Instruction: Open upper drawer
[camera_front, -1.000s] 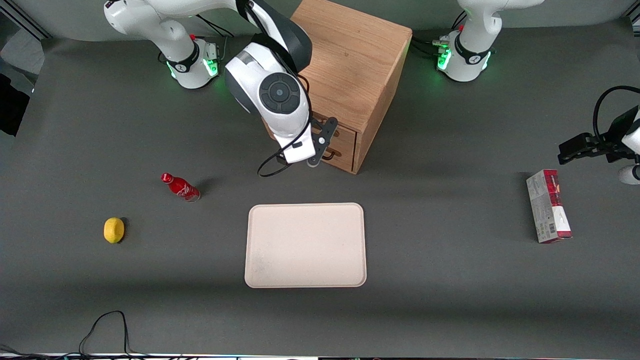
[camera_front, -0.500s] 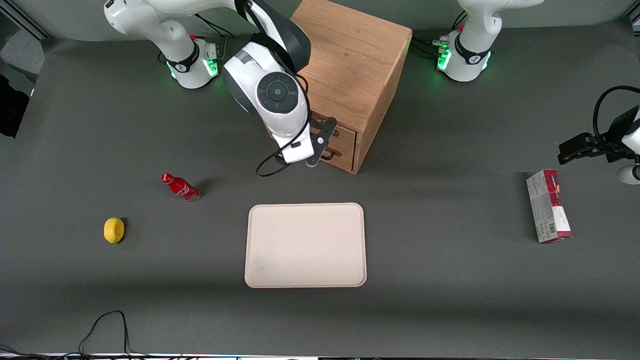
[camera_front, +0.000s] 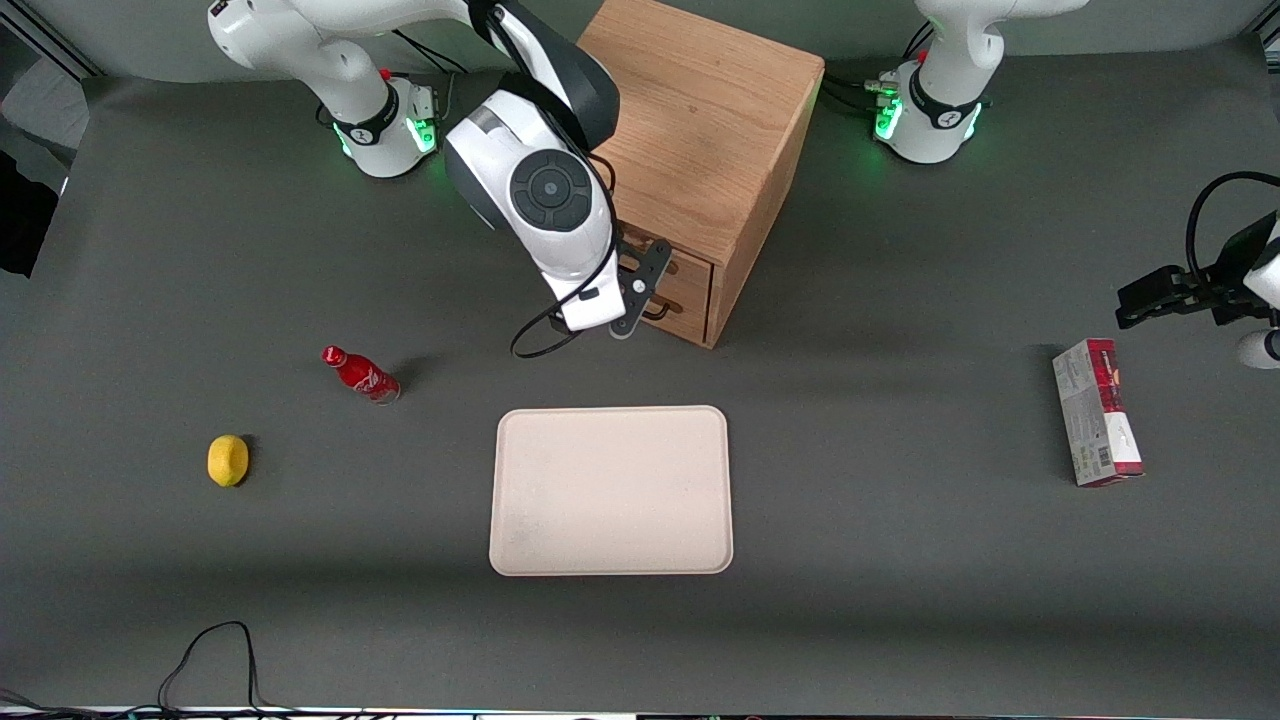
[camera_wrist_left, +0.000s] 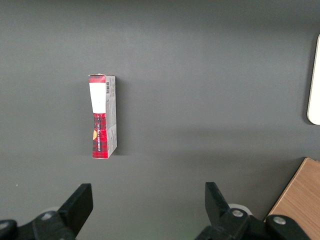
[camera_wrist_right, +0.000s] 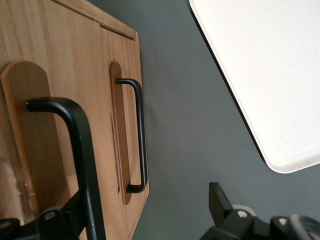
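Edging slightly away from the cabinet (camera_front: 700, 150) since the earlier frame, the tool (camera_wrist_right: 150, 210) spreads its fingers apart, one beside the upper drawer's (camera_wrist_right: 30, 150) black handle (camera_wrist_right: 75, 150), whose long axis crosses the gap.

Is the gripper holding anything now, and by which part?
Nothing is held. The gripper is open at the upper drawer; one finger is beside its handle, not closed on it.

Gripper (camera_front: 628, 305) in front of the cabinet (camera_front: 700, 150), its fingertips cut off in the wrist view, upper drawer (camera_front: 672, 262) mostly hidden by the arm — only a sliver of front showing, handle (camera_wrist_right: 75, 150) running out of frame, tray (camera_wrist_right: 265, 75) cropped at the edge.
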